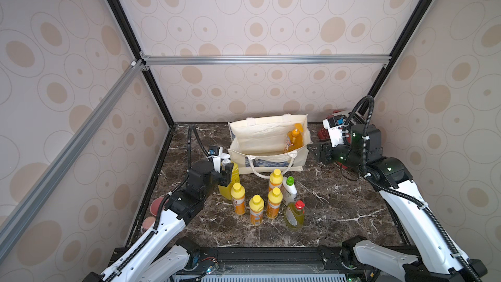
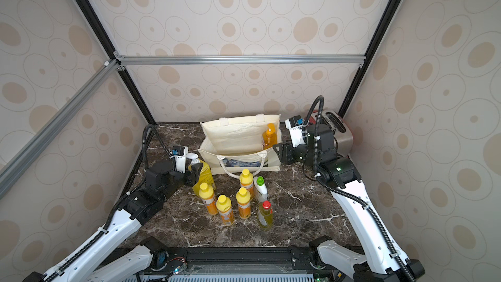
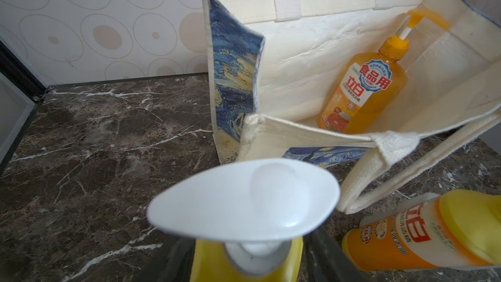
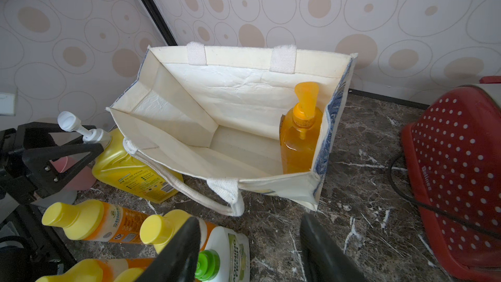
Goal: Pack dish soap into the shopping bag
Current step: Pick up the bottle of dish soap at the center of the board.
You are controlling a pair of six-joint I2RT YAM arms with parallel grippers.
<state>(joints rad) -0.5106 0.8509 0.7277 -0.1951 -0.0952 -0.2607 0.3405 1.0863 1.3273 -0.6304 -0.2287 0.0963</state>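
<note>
The cream shopping bag (image 1: 267, 135) (image 4: 238, 96) stands open at the back of the marble table. A clear amber dish soap bottle (image 1: 294, 140) (image 3: 360, 93) with an orange pump stands upright in its right end. My left gripper (image 1: 226, 175) (image 3: 249, 263) is shut on the big yellow white-pump bottle (image 1: 233, 176) (image 4: 127, 169), which leans just left of the bag. My right gripper (image 1: 314, 150) (image 4: 250, 219) hangs open and holds nothing, beside the bag's right end. In front of the bag stand several small orange bottles (image 1: 256, 210), a white green-capped one (image 1: 289, 189) and a yellow-green red-capped one (image 1: 295, 214).
A red white-dotted toaster (image 4: 455, 174) (image 2: 342, 132) sits at the back right behind my right arm, its black cord (image 4: 406, 193) lying on the table. Pinkish discs (image 1: 155, 207) lie at the left table edge. Patterned walls close in three sides.
</note>
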